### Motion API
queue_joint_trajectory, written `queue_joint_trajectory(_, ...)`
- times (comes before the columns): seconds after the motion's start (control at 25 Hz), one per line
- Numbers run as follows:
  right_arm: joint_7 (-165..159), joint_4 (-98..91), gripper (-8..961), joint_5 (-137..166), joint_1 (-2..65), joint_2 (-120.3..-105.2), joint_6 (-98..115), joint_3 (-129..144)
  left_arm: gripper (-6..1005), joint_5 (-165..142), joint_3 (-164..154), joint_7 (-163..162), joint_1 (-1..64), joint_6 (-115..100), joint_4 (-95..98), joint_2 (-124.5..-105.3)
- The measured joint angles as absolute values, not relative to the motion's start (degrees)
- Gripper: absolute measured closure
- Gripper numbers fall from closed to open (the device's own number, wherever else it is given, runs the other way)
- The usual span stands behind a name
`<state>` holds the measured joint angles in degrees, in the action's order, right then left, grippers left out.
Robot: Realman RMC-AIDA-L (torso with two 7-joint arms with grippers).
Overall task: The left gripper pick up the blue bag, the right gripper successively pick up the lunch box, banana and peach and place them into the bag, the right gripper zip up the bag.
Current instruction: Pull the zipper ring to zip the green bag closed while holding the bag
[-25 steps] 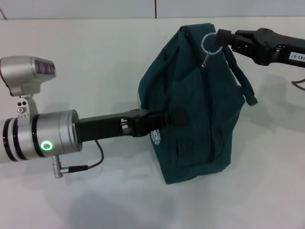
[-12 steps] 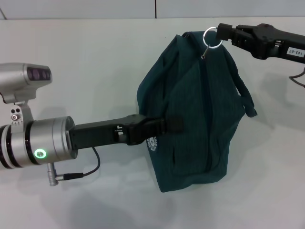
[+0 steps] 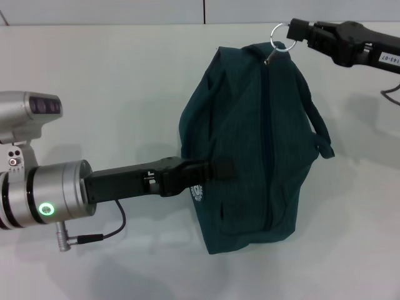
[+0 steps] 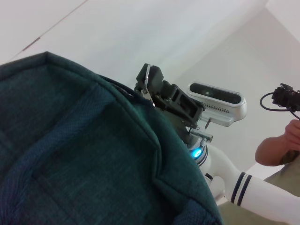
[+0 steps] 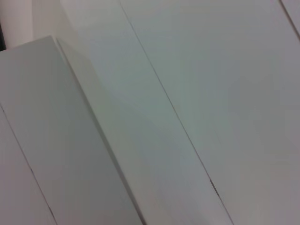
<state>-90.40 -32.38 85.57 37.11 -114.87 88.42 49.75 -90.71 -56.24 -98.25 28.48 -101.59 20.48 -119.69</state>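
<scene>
Head view: the right gripper [image 3: 291, 31], pinching the ring-pull [image 3: 277, 34], has drawn the zipper to the end of the dark teal-blue fabric bag [image 3: 250, 137], closing it; the left gripper [image 3: 215, 170] stays clamped on its side.

Head camera looking down over the white counter [image 3: 125, 81], blue bag [image 3: 250, 144] mid-frame, left wrist camera pressed close against that same bag [image 4: 79, 154], aimed upward, right wrist camera turned away, catching only pale flat panels

White table [image 3: 125, 75]; blue bag [image 3: 250, 144] is held over it.
</scene>
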Motion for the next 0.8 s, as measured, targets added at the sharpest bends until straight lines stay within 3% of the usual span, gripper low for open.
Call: queue_joint_trajectory(0.8, -94.75, -30.97, 925, 88.68, 41.78, -114.92, 82.88, 52.03, 935, -90.92, -56.25, -98.15, 29.00, -101.85, 20.48, -119.53)
